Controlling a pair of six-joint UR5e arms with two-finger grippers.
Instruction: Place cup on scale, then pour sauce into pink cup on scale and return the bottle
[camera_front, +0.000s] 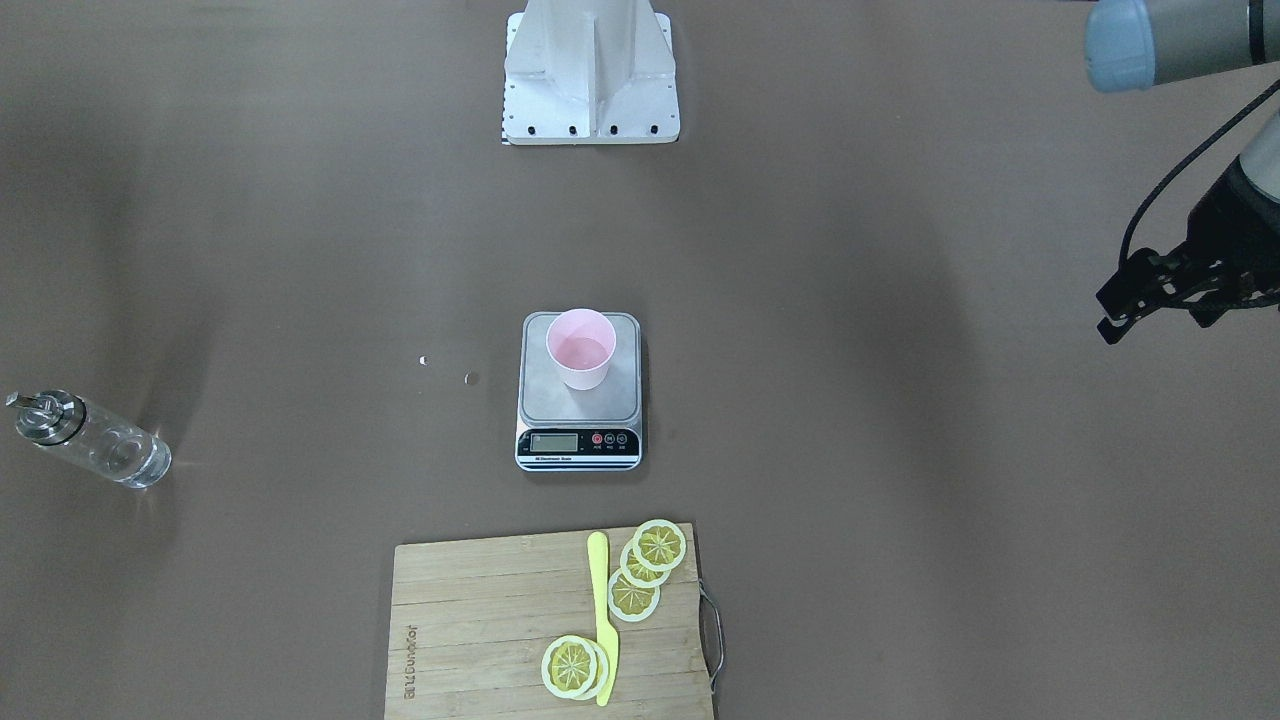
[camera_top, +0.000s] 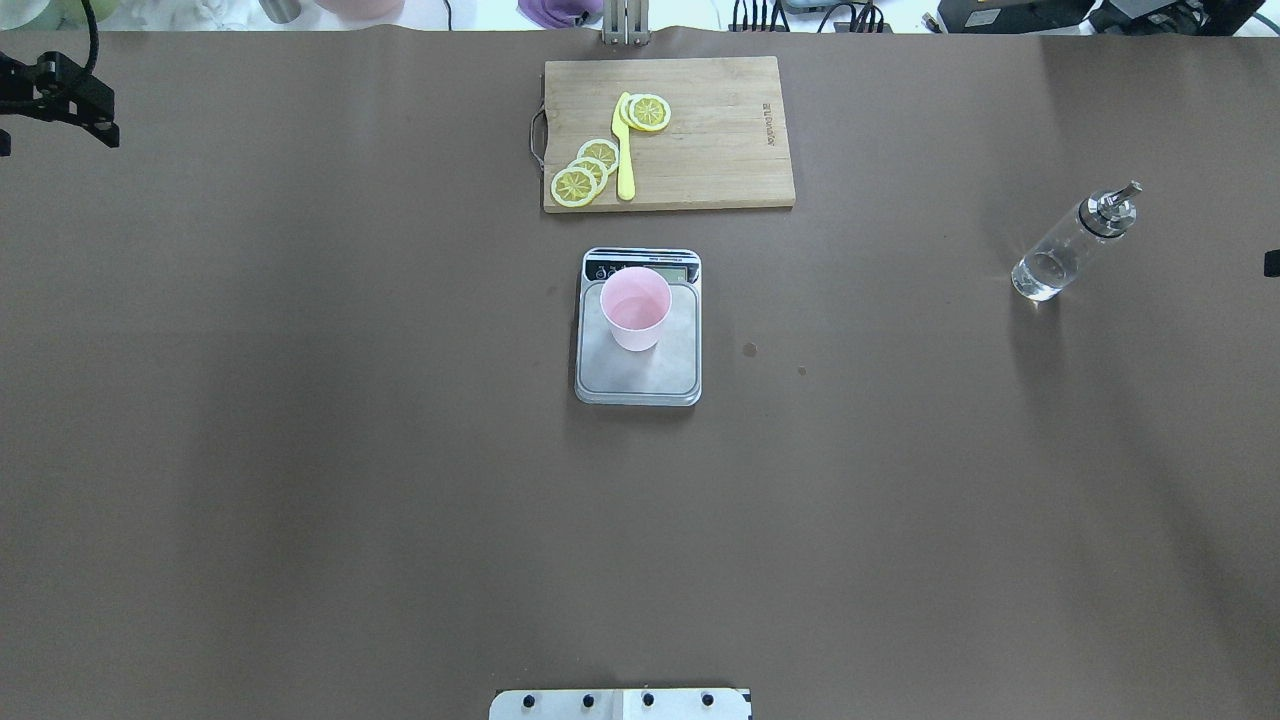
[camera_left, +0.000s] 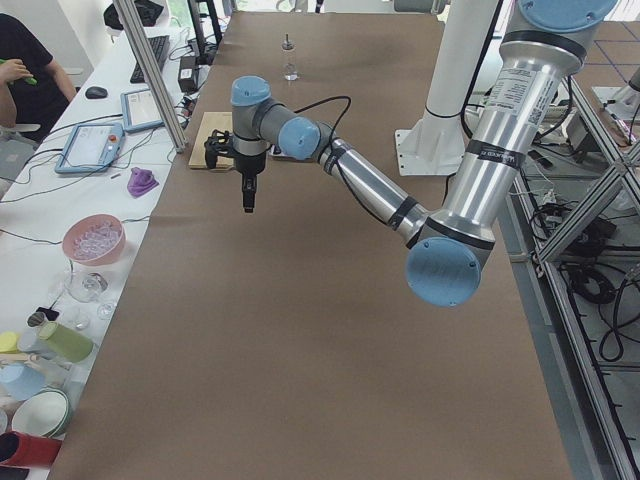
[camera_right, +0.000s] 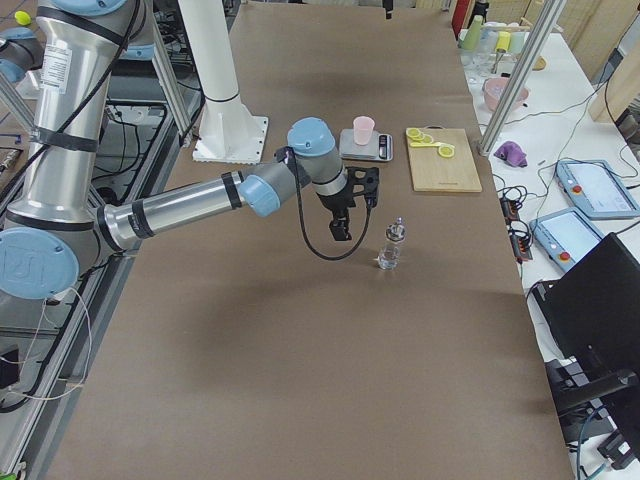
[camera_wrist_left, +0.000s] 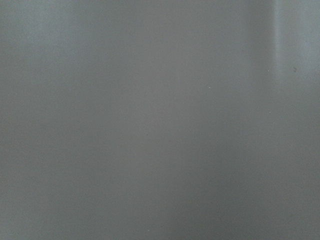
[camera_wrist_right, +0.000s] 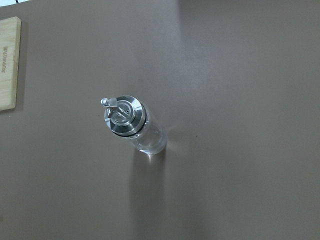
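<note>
The pale pink cup (camera_top: 635, 305) stands upright on the steel platform of the scale (camera_top: 640, 375) at the table's middle, also in the front view as cup (camera_front: 580, 348) on scale (camera_front: 578, 405). The clear glass bottle (camera_top: 1070, 250) with its silver spout stands alone on the table at my right; the right wrist view looks down on the bottle (camera_wrist_right: 131, 125). The sauce hardly shows through the glass. My right gripper (camera_right: 342, 228) hovers beside the bottle, apart from it; it is open. My left gripper (camera_top: 55, 125) hangs open and empty at the far left.
A wooden cutting board (camera_top: 720, 160) at the far edge carries lemon slices (camera_top: 585, 172) and a yellow knife (camera_top: 624, 150). Two small spots (camera_top: 749, 348) mark the table right of the scale. The robot base (camera_top: 620, 703) sits at the near edge. A person sits at the side bench (camera_left: 25, 70).
</note>
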